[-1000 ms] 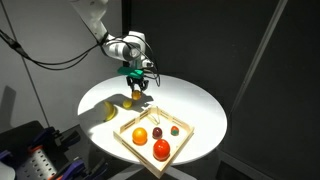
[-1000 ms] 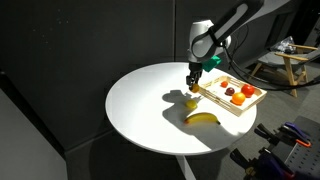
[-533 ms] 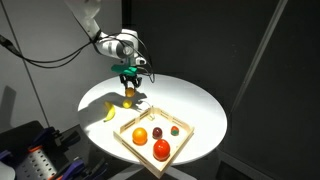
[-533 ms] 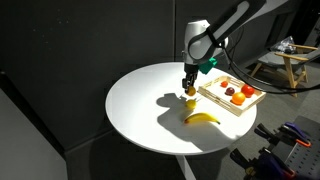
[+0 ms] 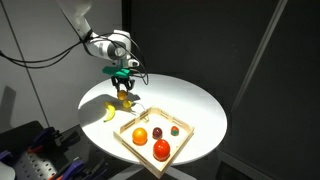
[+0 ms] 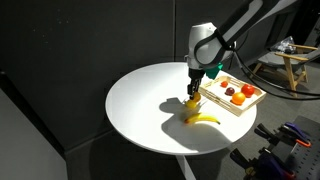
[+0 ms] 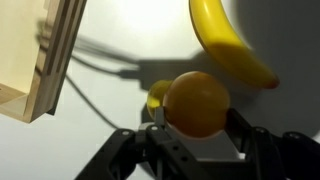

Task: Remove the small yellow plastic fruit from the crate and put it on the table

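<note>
Round white table (image 5: pixel 205 100) – 1 banana (image 5: pixel 110 111), crate (image 5: pixel 141 151) (black backdrop (image 5: pixel 270 60) behind)

The arm's jaws grip the small yellow fruit (image 5: pixel 125 97) above the white desk (image 5: pixel 195 100), just beside a banana (image 5: pixel 109 111). Nearby, the wooden crate (image 5: pixel 140 155) holds other fruits.

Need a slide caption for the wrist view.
Gripper shut on the small yellow plastic fruit over the table, banana beyond, crate at frame left.
</note>
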